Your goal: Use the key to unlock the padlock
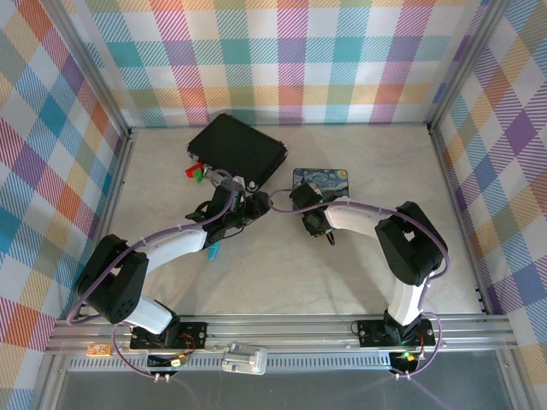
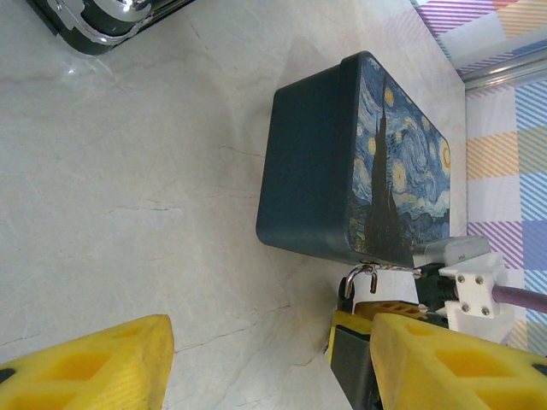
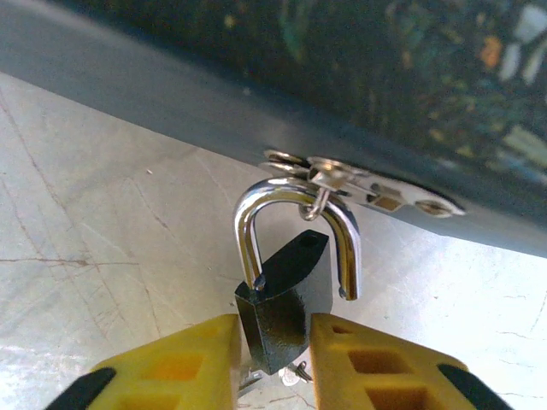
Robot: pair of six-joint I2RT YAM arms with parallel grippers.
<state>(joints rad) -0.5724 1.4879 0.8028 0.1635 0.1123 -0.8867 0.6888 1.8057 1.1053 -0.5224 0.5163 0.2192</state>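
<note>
The small dark padlock point(image 3: 286, 312) hangs by its silvery shackle point(image 3: 295, 201) from the hasp loop of the starry-night tin point(image 2: 342, 162). One shackle end stands free of the body, which is turned aside. My right gripper point(image 3: 273, 354) is part open around the padlock body, a yellow finger to each side. A bit of the silvery key point(image 3: 295, 373) pokes out under the body. In the left wrist view the shackle point(image 2: 359, 278) shows at the tin's near corner. My left gripper point(image 2: 269, 342) hovers just left of it, open and holding nothing. From above, both grippers point(image 1: 256, 205) point(image 1: 303, 203) meet by the tin point(image 1: 323, 179).
A black case point(image 1: 238, 147) with silver latches lies behind the left gripper, with red and green bits point(image 1: 195, 171) at its left corner. A light-blue stick point(image 1: 212, 249) lies under the left forearm. Plaid walls ring the pale marble table point(image 1: 282, 273).
</note>
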